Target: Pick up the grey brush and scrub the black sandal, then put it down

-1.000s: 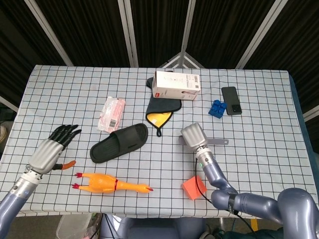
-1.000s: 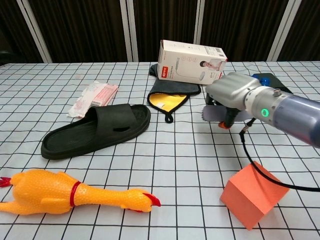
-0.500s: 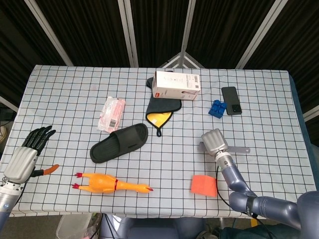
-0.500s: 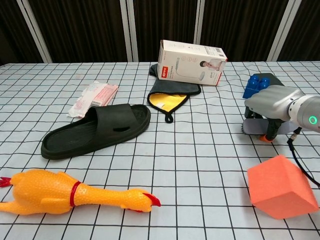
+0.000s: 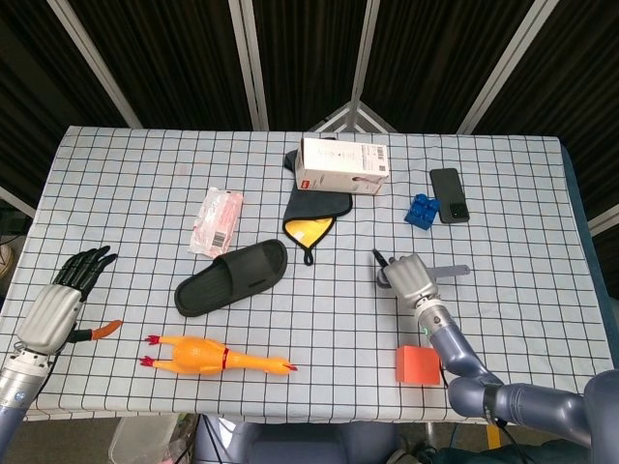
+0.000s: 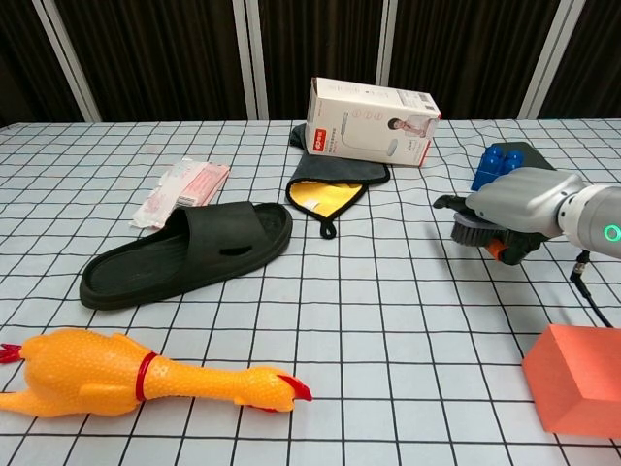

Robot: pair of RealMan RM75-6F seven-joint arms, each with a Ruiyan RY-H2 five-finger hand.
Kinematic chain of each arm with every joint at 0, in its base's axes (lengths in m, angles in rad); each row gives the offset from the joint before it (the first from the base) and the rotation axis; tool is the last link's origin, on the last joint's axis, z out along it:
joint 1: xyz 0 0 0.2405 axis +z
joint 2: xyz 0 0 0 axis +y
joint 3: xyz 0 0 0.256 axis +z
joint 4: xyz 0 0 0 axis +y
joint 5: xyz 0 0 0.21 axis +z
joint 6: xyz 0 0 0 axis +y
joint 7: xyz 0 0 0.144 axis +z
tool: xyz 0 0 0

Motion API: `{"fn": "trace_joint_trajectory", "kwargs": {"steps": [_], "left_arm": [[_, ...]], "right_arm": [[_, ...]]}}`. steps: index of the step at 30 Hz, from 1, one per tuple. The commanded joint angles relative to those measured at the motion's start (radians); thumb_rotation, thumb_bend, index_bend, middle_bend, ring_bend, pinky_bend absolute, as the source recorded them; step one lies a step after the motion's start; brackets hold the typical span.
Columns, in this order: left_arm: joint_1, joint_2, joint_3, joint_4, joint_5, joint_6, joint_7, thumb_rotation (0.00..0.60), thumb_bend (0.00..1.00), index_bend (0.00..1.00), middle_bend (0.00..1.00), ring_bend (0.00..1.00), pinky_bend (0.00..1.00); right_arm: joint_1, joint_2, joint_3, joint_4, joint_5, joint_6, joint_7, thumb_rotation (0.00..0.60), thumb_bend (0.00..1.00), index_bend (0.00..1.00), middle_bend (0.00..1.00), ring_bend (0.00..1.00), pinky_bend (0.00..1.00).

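Observation:
The black sandal (image 5: 232, 275) lies flat left of the table's middle, its sole down (image 6: 189, 250). My right hand (image 5: 411, 278) grips the grey brush (image 5: 453, 270) well to the right of the sandal, and the brush handle sticks out to the right. In the chest view the brush bristles (image 6: 473, 229) show under the right hand (image 6: 519, 199), low over the tablecloth. My left hand (image 5: 56, 307) rests at the table's left edge with its fingers (image 5: 87, 263) stretched out and nothing in it.
A rubber chicken (image 5: 215, 356) lies in front of the sandal. An orange block (image 5: 418, 364) sits near the front edge, close to my right arm. A white box (image 5: 343, 164), a grey-yellow cloth (image 5: 314, 215), a pink packet (image 5: 218, 220), blue bricks (image 5: 421, 210) and a phone (image 5: 449, 194) lie farther back.
My right hand carried the brush right, away from the sandal, then came back a little to the left. The left hand drew back to the table's left edge. The orange block shifted right.

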Motion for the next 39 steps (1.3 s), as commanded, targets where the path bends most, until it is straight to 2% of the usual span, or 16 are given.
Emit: {"fn": "trace_joint_trajectory", "kwargs": {"steps": [1,11,13,20,22,39], "left_arm": [[-0.001,-0.004,-0.001,0.001,0.005,-0.004,-0.004,0.600,0.26,0.00,0.00,0.00,0.00],[0.001,-0.009,-0.008,0.004,0.008,-0.015,-0.010,0.600,0.26,0.00,0.00,0.00,0.00],[0.001,-0.011,-0.009,0.006,0.007,-0.021,-0.012,0.600,0.26,0.00,0.00,0.00,0.00],[0.000,-0.012,-0.013,0.007,0.008,-0.031,-0.012,0.600,0.26,0.00,0.00,0.00,0.00],[0.000,-0.012,-0.014,0.008,0.007,-0.035,-0.014,0.600,0.26,0.00,0.00,0.00,0.00],[0.004,-0.008,-0.020,0.015,0.011,-0.039,-0.037,0.600,0.26,0.00,0.00,0.00,0.00]], "right_arm": [[0.002,0.000,-0.007,-0.004,-0.004,-0.001,0.003,0.600,0.85,0.00,0.29,0.41,0.77],[0.001,0.004,-0.019,-0.011,-0.002,0.011,0.017,0.600,0.76,0.00,0.25,0.39,0.75],[-0.001,0.003,-0.023,-0.011,-0.002,0.014,0.020,0.600,0.72,0.00,0.24,0.37,0.70],[-0.014,-0.008,-0.034,0.002,-0.034,0.032,0.047,0.600,0.50,0.00,0.12,0.16,0.34],[-0.016,-0.010,-0.034,0.001,-0.045,0.039,0.055,0.600,0.47,0.00,0.10,0.14,0.30],[-0.024,-0.006,-0.035,-0.036,-0.047,0.061,0.051,0.600,0.44,0.00,0.07,0.12,0.29]]}}
